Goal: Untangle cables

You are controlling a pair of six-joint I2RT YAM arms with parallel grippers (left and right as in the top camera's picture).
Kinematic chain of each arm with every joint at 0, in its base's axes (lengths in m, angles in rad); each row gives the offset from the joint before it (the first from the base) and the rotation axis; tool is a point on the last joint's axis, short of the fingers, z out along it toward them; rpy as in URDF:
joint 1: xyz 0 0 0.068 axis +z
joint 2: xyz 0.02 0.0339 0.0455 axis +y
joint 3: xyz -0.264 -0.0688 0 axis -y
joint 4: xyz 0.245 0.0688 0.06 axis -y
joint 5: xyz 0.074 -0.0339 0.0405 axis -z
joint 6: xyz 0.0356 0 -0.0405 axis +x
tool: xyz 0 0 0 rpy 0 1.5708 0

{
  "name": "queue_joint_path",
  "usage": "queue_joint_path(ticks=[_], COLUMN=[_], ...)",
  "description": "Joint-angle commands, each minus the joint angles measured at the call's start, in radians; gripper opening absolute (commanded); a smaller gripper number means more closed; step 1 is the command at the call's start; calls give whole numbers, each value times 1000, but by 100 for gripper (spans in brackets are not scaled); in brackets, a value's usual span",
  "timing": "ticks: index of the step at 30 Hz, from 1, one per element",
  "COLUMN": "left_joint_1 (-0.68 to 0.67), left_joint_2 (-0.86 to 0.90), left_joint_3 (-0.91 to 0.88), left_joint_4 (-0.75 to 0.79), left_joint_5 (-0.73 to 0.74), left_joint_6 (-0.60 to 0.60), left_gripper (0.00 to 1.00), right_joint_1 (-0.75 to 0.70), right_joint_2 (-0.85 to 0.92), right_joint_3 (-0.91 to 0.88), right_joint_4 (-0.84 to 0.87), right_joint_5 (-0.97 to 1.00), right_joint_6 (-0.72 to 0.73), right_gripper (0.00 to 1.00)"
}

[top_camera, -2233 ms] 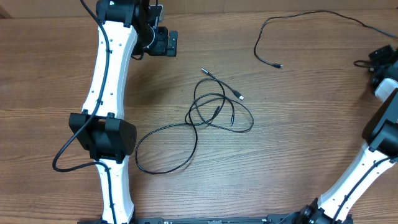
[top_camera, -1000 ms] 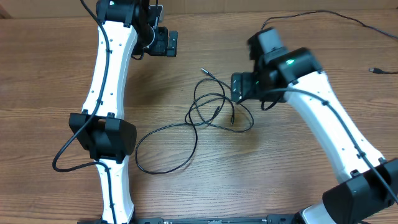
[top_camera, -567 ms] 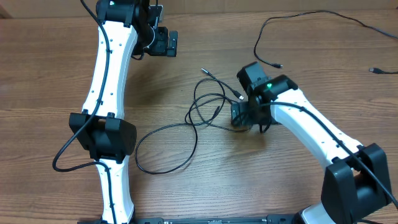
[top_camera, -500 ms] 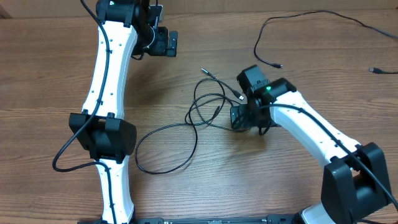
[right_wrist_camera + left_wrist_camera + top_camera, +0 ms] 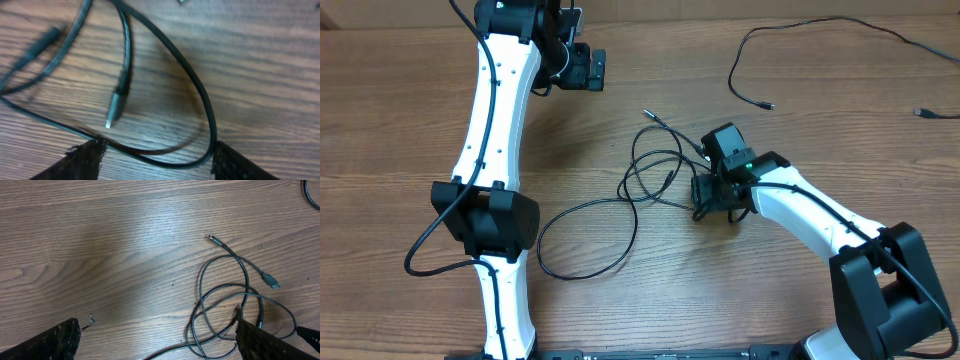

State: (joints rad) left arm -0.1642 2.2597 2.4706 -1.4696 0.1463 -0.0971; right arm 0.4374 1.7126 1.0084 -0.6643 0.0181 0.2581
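Tangled black cables (image 5: pixel 665 178) lie looped on the wooden table (image 5: pixel 400 120). The right gripper (image 5: pixel 159 147) hangs low over the tangle's right loop, fingers spread astride it, likely to pinch that strand. The left gripper (image 5: pixel 592 70) hovers up-left of the tangle, fingers parted, empty.

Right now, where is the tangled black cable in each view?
Overhead: tangled black cable lies mid-table, its right side at the right gripper.
Left wrist: lower right of the frame.
Right wrist: its strands and a loop fill the frame.
Shared landmark: the wood-grain table.
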Motion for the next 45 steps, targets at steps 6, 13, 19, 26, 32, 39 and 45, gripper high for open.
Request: queue_joint_path(ticks=[6, 13, 19, 26, 32, 39, 45], left_joint_1=[-7, -7, -7, -6, -7, -7, -6], left_joint_2=[10, 10, 10, 10, 10, 10, 10], left_joint_3=[-2, -2, -2, -2, -2, -2, -2], left_joint_4=[2, 2, 2, 2, 2, 2, 2], left_joint_5=[7, 7, 7, 7, 7, 7, 7], left_joint_6=[23, 23, 23, 23, 23, 23, 23], left_gripper=[100, 100, 100, 100, 99, 100, 100], right_joint_1=[-3, -3, -3, -3, -3, -3, -3], right_joint_2=[7, 40, 97, 25, -59, -160, -248], right_joint_3=[-30, -39, -39, 15, 78, 240, 475], right_joint_4=[43, 68, 96, 23, -51, -188, -298], right_joint_5=[67, 57, 48, 59, 59, 59, 58], right_joint_6=[-1, 3, 6, 6, 6, 6, 6], right_gripper=[81, 41, 4, 4, 4, 4, 4])
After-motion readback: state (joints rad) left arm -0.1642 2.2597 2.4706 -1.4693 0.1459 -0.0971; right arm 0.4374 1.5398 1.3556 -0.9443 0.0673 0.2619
